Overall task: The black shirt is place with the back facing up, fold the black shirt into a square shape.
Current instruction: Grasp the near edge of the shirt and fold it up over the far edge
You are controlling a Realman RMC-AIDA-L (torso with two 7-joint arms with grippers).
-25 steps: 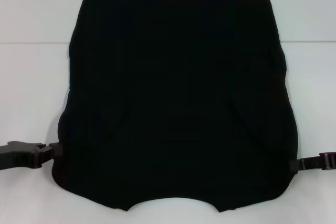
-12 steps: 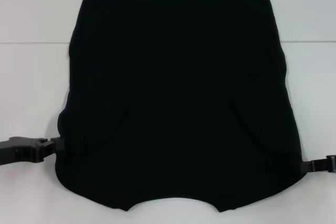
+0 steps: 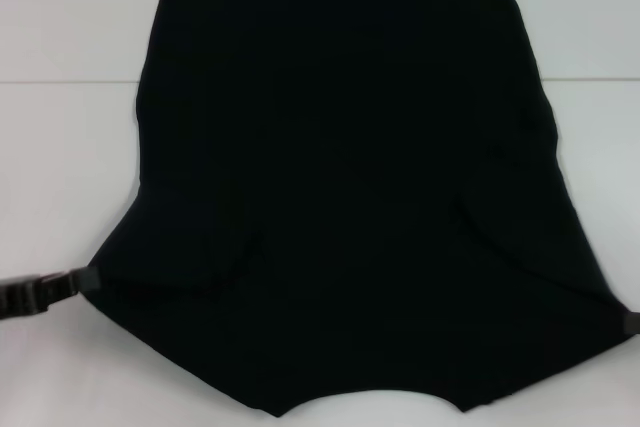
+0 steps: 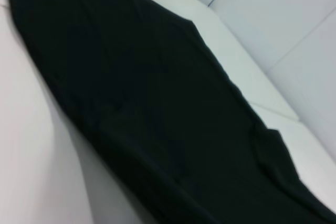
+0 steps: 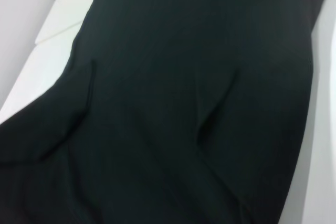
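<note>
The black shirt [image 3: 340,197] lies spread on the white table [image 3: 60,167], plain side up, with no lettering showing. Its near edge is stretched wide into two points. My left gripper [image 3: 88,277] holds the near left point, shut on the fabric. At the picture's right border my right gripper [image 3: 631,322] grips the near right point, mostly cut off. Two slanting creases run in from those corners. Both wrist views show only the shirt [image 4: 157,108] [image 5: 178,108] over the table, not the fingers.
A seam line [image 3: 60,82] crosses the white table behind the shirt's middle. Bare table lies on either side of the shirt [image 3: 600,147]. In the left wrist view the table's far edge [image 4: 247,72] meets a pale floor or wall.
Both grippers have moved outward, left further left and right further right, drawing the shirt's near corners with them. The near hem is now wider and tauter.
</note>
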